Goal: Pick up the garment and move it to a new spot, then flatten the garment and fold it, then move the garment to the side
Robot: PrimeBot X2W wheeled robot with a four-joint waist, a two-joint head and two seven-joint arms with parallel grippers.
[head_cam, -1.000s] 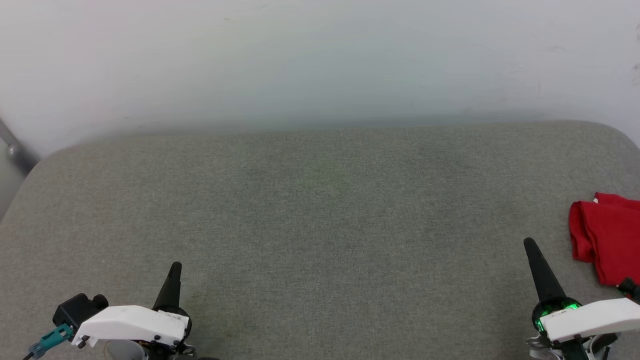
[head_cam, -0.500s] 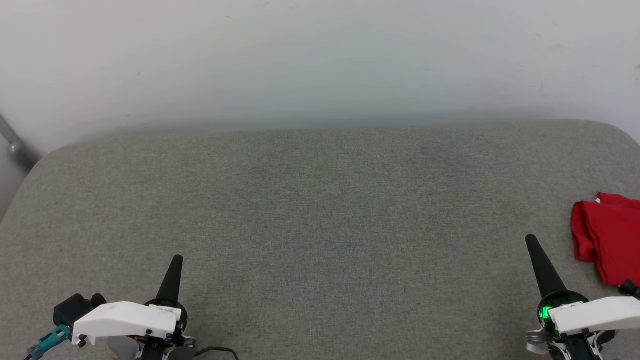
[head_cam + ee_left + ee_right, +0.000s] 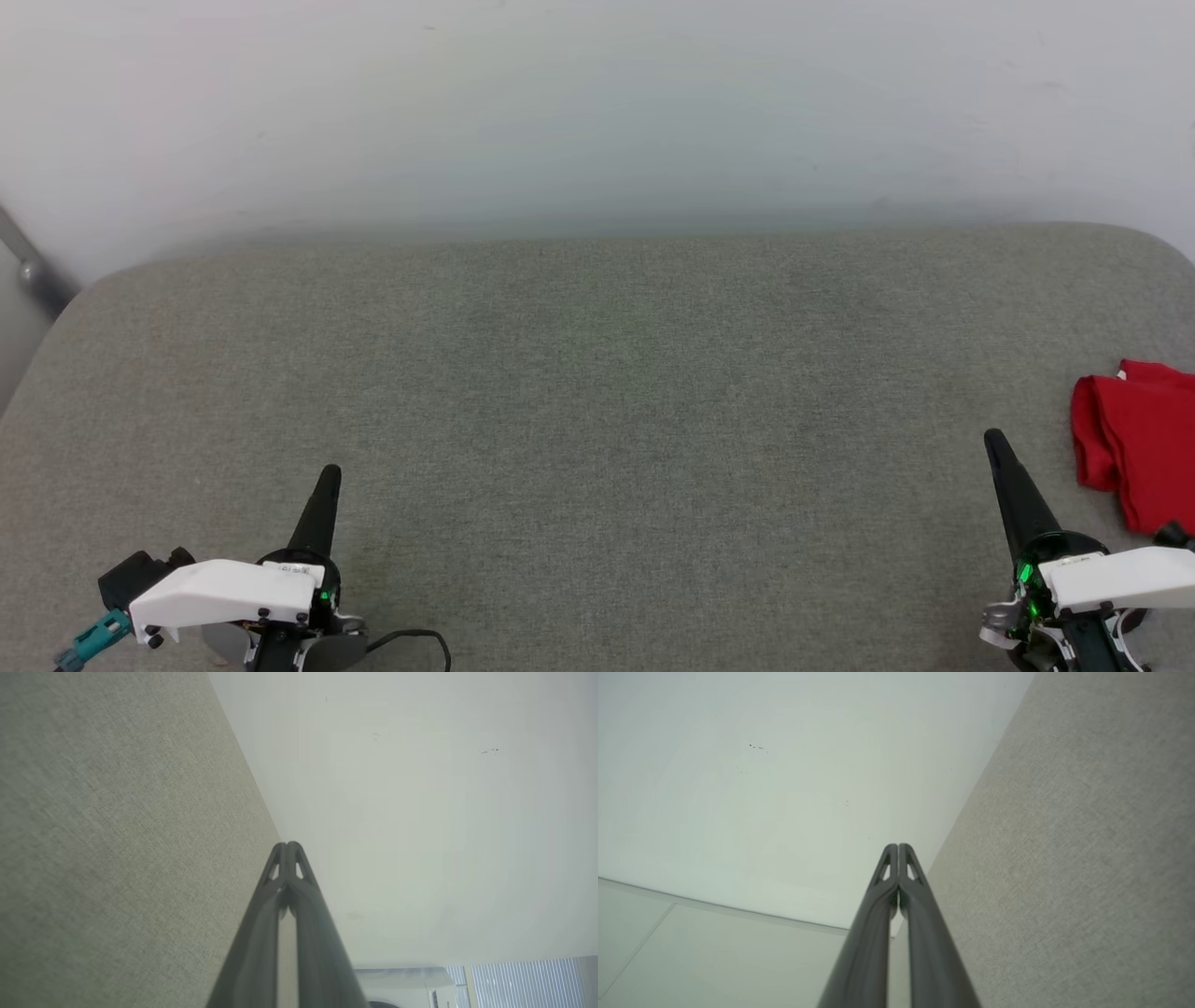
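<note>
The garment lies as a folded red bundle at the right edge of the grey fabric surface, partly cut off by the head view's edge. My right gripper is shut with nothing in it, just left of the garment and apart from it. At the lower left of the head view my left gripper is shut and empty, far from the garment. In the left wrist view my left gripper has its tips pressed together. My right gripper looks the same in the right wrist view.
A pale wall rises behind the grey surface. A grey metal bar slants at the far left edge. A dark cable loops beside my left wrist. The surface's back corners are rounded.
Both grippers have crept slightly up the head view and stay shut. The garment has shifted a little toward the right edge of the picture, likely with the camera.
</note>
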